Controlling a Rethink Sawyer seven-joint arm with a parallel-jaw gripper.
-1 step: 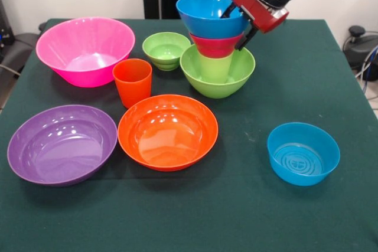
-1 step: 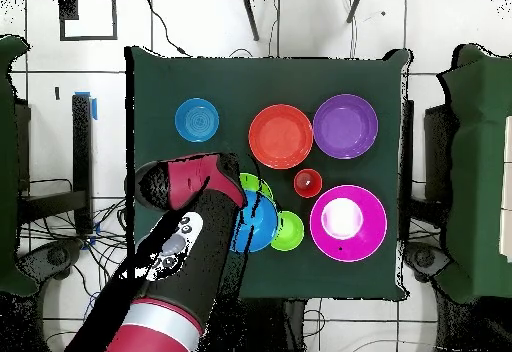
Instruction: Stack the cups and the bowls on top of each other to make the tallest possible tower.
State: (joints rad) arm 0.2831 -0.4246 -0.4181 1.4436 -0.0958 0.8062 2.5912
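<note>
The tower stands at the back centre: a medium green bowl (image 1: 217, 81) as base, the lime cup (image 1: 215, 66) in it, then a small red bowl (image 1: 214, 46) and a blue bowl (image 1: 208, 11) on top. My gripper (image 1: 231, 30) is at the blue bowl's right rim, open, with one finger inside the bowl and the other outside. Standing loose on the cloth are the orange cup (image 1: 132, 81), a pink bowl (image 1: 85, 50), a small green bowl (image 1: 166, 49), a purple bowl (image 1: 61, 143), an orange bowl (image 1: 168, 131) and a second blue bowl (image 1: 303, 152). From overhead, the arm covers part of the tower's blue bowl (image 2: 252, 228).
The dark green tablecloth (image 1: 236, 210) covers the whole table. In the front view the loose bowls crowd the left and middle, and the small blue bowl sits alone at the right. Chairs and cables ring the table in the overhead view.
</note>
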